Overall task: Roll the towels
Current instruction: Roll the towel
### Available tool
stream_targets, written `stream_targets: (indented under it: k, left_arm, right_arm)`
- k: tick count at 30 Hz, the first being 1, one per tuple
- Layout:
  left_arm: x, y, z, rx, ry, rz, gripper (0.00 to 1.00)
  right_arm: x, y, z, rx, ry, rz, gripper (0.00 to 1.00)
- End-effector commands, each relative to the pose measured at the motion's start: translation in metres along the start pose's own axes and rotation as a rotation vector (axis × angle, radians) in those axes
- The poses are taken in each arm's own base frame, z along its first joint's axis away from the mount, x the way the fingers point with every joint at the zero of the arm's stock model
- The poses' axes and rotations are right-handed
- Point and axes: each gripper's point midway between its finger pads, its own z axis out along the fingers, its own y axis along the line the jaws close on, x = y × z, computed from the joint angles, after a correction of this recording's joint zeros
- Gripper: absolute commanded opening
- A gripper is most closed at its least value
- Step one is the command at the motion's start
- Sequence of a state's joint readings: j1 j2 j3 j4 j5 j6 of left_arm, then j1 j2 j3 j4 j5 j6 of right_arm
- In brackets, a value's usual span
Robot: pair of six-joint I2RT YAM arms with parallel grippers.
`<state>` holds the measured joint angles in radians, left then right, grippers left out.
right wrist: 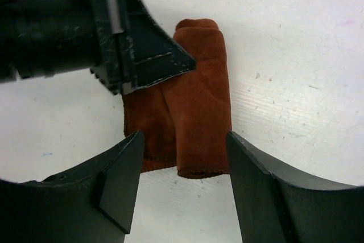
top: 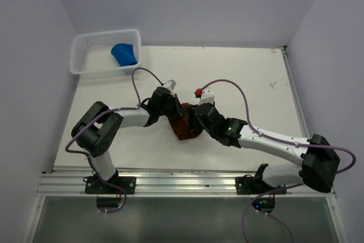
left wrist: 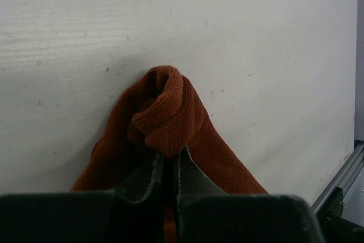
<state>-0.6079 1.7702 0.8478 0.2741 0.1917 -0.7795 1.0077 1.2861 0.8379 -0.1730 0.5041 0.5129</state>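
Left gripper point(left wrist: 169, 156) clamping shut on rolled end of rust-brown towel point(left wrist: 165, 112), bunching just ahead of its tips | right gripper point(right wrist: 183, 140) hanging open, jaws straddling same towel, gripping nothing | step: brown roll likely just begun | next: calling for steady pinch so roll isn't loosening | far beyond both: blue towel point(top: 124, 54) lying in basket point(top: 105, 33)

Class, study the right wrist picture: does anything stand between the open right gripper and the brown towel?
Partly. The left gripper is shut on the brown towel at its far end and covers its upper left corner. The near half, below the right gripper, lies bare; nothing else visible blocks it.
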Motion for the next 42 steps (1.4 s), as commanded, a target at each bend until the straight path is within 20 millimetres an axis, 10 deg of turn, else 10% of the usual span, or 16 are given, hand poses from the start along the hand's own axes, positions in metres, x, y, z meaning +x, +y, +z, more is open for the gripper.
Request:
stream_targets:
  k: [1,25,38,42]
  left_arm:
    - [-0.008,0.004,-0.008,0.009,-0.083,-0.010,0.00]
    - [-0.008,0.004,-0.018,0.052,-0.148,-0.024,0.00]
    - [-0.012,0.009,-0.023,0.017,-0.169,-0.038,0.00]
    - [-0.020,0.013,-0.030,0.001,-0.181,-0.046,0.14]
  right_arm:
    - [0.005,-0.004,0.002,-0.068,0.074,0.200,0.63]
    - [0.098,-0.020,0.041,-0.140,0.334,0.353,0.64]
    - [0.117,-0.016,0.041,-0.132,0.361,0.215,0.18]
    - [0.113,-0.015,0.040,-0.103,0.334,0.158,0.02]
